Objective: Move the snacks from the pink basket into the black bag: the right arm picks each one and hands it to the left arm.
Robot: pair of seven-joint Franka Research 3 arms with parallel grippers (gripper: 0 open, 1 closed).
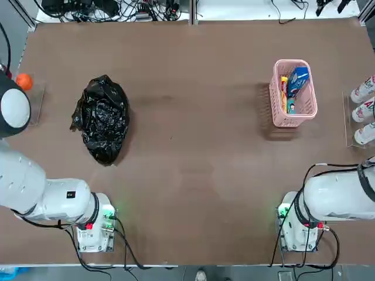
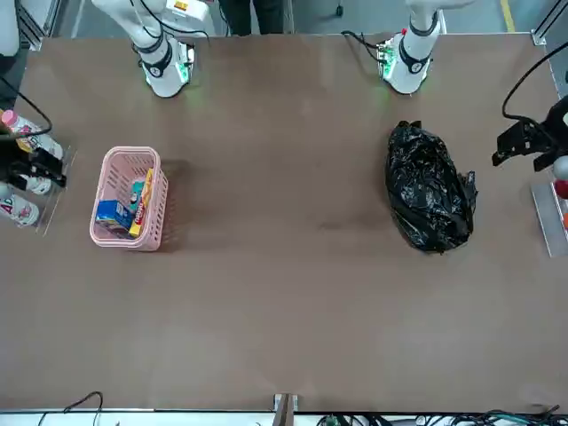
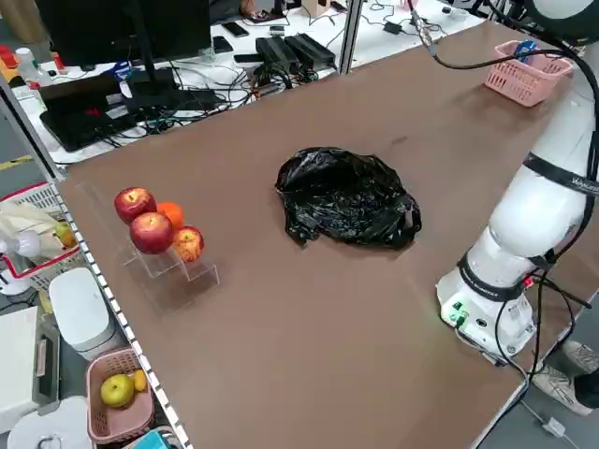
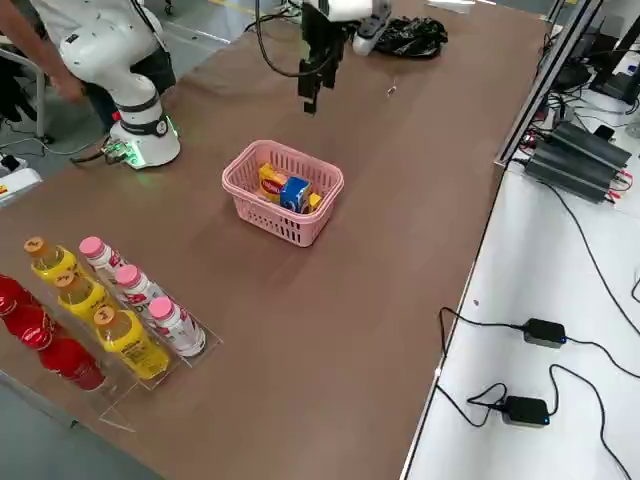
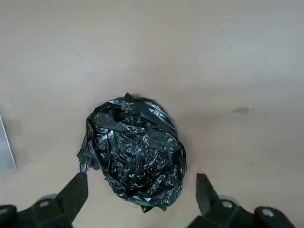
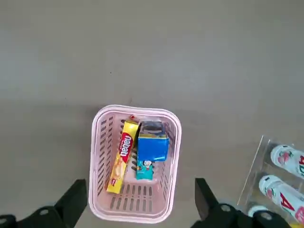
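Note:
The pink basket (image 1: pixel 294 119) stands on the table's right half, toward the far side. In it lie the snacks: a blue packet (image 6: pixel 153 142), a yellow one (image 6: pixel 121 161) and a small teal one (image 6: pixel 145 169). High above the basket, my right gripper (image 6: pixel 138 190) hangs open and holds nothing; it also shows near the bottles in the front view (image 2: pixel 40 169). The black bag (image 1: pixel 102 117) lies crumpled on the left half. My left gripper (image 5: pixel 140 190) is open and empty, well above the bag, and it shows beside the fruit stand in the front view (image 2: pixel 522 146).
White bottles with red labels (image 1: pixel 364 108) stand in a clear rack at the right edge, just past the basket. Round fruits (image 3: pixel 150 229) sit on a clear stand at the left edge. Both arm bases (image 1: pixel 96 225) are at the near edge. Bare tabletop lies between basket and bag.

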